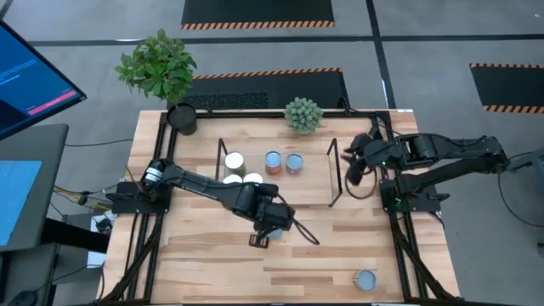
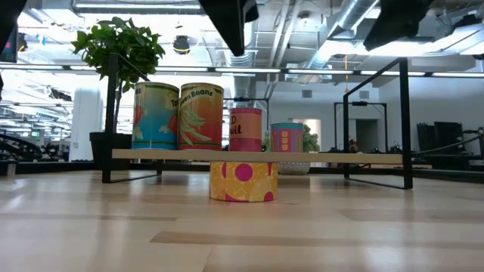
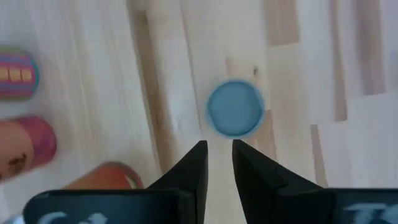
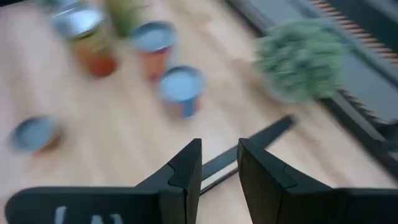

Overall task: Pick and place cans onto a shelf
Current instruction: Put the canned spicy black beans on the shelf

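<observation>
Nearest the low camera, a squat yellow can with pink dots stands on the tabletop just in front of the shelf, which carries five cans: three tall ones at one end, then a red one and a short striped one. Seen from above, the left gripper hangs over the middle of the table, its fingers only narrowly apart with nothing between them and a blue-topped can on the wood just beyond their tips. Another can stands alone near the front right corner, while the right gripper moves beside the shelf's right wire frame, its jaws slightly apart and empty.

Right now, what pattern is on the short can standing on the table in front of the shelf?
The short can is yellow with pink dots, clearest in the low view.
</observation>
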You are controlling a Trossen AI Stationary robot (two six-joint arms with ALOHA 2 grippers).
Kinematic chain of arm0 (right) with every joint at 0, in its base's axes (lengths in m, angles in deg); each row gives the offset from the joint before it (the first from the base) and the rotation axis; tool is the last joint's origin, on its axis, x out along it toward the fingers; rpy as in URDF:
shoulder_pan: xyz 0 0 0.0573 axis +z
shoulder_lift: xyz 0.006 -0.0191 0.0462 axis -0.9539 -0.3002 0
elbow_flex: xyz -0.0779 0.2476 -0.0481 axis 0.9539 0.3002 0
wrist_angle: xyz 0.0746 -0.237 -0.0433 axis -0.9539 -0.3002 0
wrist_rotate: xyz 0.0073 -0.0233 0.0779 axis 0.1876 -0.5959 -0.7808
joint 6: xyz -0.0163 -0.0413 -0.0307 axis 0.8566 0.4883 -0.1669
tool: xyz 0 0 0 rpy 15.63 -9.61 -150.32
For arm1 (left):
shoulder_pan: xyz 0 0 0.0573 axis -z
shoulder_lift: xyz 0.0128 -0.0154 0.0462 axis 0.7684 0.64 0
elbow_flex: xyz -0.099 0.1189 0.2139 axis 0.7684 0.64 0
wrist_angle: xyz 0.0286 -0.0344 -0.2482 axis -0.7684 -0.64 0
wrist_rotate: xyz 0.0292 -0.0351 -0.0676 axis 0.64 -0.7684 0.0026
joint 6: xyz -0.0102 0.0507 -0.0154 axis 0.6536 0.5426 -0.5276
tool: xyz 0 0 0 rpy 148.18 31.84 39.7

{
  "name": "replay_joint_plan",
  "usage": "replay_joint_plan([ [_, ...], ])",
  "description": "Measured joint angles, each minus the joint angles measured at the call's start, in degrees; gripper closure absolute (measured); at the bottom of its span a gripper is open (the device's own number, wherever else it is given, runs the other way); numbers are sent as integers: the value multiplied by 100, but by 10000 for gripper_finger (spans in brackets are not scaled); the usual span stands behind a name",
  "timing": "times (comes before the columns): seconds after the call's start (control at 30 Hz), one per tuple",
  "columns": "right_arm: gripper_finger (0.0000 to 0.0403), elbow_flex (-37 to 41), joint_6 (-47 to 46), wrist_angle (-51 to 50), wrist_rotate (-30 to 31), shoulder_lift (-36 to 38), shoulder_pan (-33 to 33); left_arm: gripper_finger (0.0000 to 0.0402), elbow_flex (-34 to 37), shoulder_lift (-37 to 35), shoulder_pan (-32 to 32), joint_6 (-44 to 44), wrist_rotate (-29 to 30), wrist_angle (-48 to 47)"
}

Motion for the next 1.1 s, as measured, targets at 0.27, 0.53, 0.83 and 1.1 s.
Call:
replay_joint_plan([
  [0.27,276,-219,-38,-3,-285,345,1073,359,-565,0,53,-545,1207,-945],
  [0.53,276,-458,-422,-7,-1349,200,2441,396,-1738,-58,180,-614,2235,-1900],
  [0.83,276,-433,-2412,-1339,-1331,-667,3744,396,-1894,-824,414,-1058,2316,-1915],
  [1.1,276,-397,-3681,-1759,-606,-1660,4720,396,-461,-2081,862,-1960,2614,-1928],
])
